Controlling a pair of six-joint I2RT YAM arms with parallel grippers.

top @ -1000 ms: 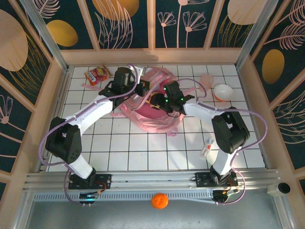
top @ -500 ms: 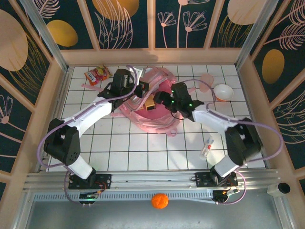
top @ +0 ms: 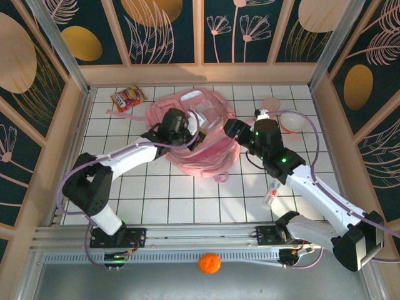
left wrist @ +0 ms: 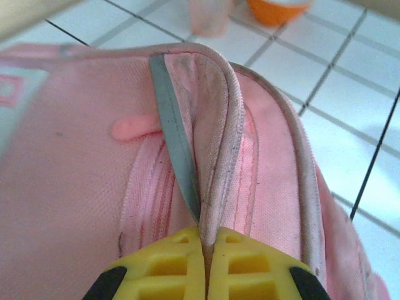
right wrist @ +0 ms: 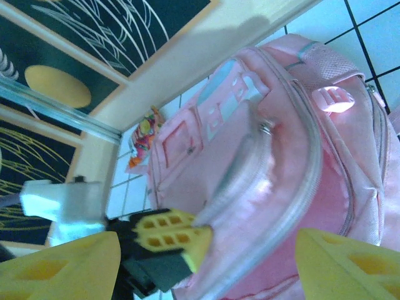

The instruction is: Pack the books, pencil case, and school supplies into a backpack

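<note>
backpack (top: 212, 157) | left tool (left wrist: 205, 244) clenched on its opening edge | right tool (top: 233, 129) released, backs off (tan box likely inside) | white item (top: 270, 195) next

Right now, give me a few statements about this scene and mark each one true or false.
1. The left tool is shut on a fold of the backpack. True.
2. The right tool is clamped on the backpack. False: its jaws stand wide open beside the backpack, with nothing held.
3. The snack bag lies on the table, at the far left, apart from the backpack. True.
4. The white oblong item is packed inside the backpack. False: it lies out on the tiles, near the right arm.
</note>
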